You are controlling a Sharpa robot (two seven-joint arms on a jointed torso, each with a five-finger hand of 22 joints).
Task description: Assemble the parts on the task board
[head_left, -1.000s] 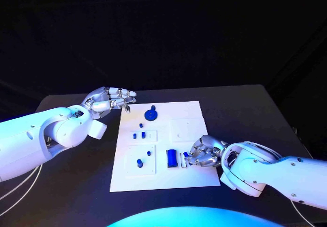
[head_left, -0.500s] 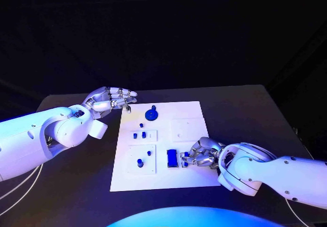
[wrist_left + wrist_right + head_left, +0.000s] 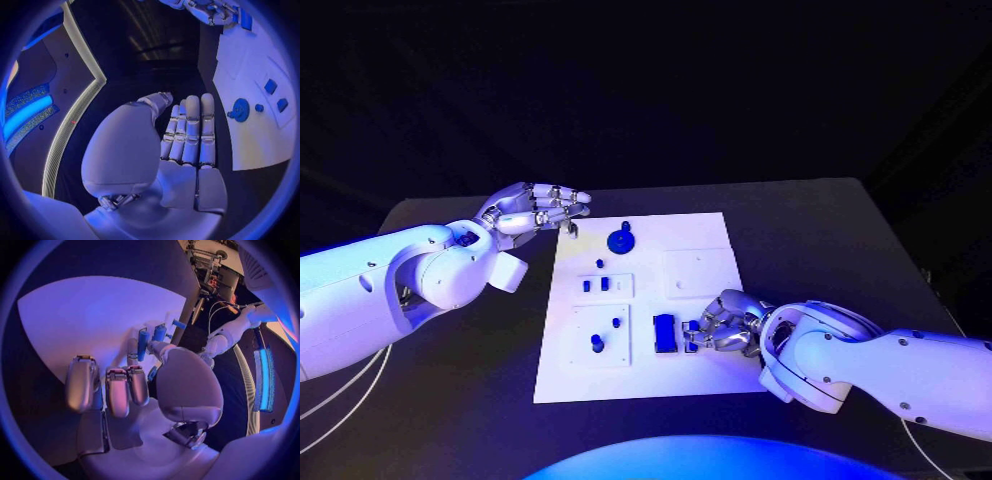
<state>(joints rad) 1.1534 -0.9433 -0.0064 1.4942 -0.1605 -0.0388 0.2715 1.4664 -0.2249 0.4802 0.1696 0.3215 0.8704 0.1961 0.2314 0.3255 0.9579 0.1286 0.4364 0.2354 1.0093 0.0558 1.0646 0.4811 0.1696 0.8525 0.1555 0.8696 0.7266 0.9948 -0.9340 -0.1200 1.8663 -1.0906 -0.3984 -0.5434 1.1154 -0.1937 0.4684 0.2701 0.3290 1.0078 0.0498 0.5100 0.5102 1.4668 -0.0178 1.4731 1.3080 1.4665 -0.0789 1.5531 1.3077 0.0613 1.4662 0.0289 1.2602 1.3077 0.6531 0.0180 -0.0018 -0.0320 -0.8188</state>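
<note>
Since the earlier frame, we note the right hand has crept toward 9 o'clock, closing on the blue block. Its fingers curl beside a small blue piece; we cannot tell whether they grasp it. That block lies at 9 o'clock from the hand, long axis running 12 to 6, near the white board's front edge. Farther off, the left hand hovers released at the board's far corner, so we judge the right hand nearer.
</note>
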